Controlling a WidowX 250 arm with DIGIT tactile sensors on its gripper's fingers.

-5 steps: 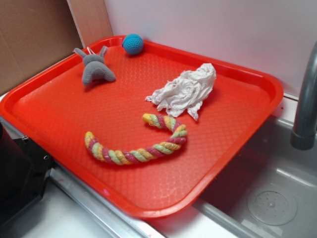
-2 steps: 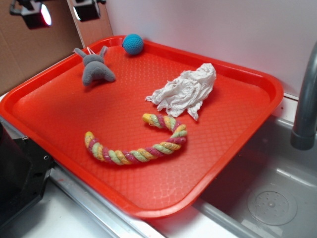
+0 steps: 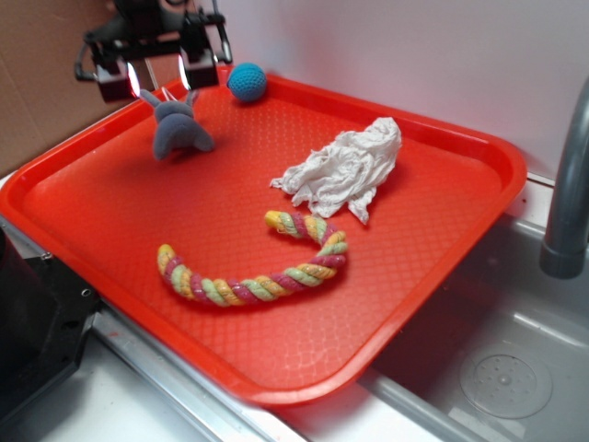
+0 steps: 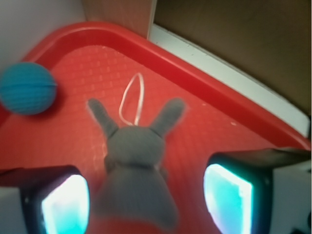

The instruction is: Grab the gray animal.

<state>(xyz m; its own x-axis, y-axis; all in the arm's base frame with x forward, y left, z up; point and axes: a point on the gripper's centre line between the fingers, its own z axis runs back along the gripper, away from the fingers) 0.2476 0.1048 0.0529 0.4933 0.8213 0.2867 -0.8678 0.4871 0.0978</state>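
Exterior view: gripper (image 3: 158, 75) spread wide, empty, above gray animal (image 3: 178, 127) at far left corner of red tray (image 3: 442, 267). Teal ball (image 3: 247, 81) near it; white cloth (image 3: 345, 168) and rope toy (image 3: 262, 267) well apart.

Wrist view: gray animal (image 4: 134, 170) between glowing pads (image 4: 64, 204), ears toward rim; white loop (image 4: 132, 97) by ears; teal ball (image 4: 27, 88) left.

Red tray (image 3: 442, 239): teal ball (image 3: 247, 81), white cloth (image 3: 345, 170), rope toy (image 3: 258, 276); prob. sink (image 3: 497, 368) beside.

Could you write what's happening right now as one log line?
phase: approach | tool: open, above gray animal | animal: on red tray, not gripped
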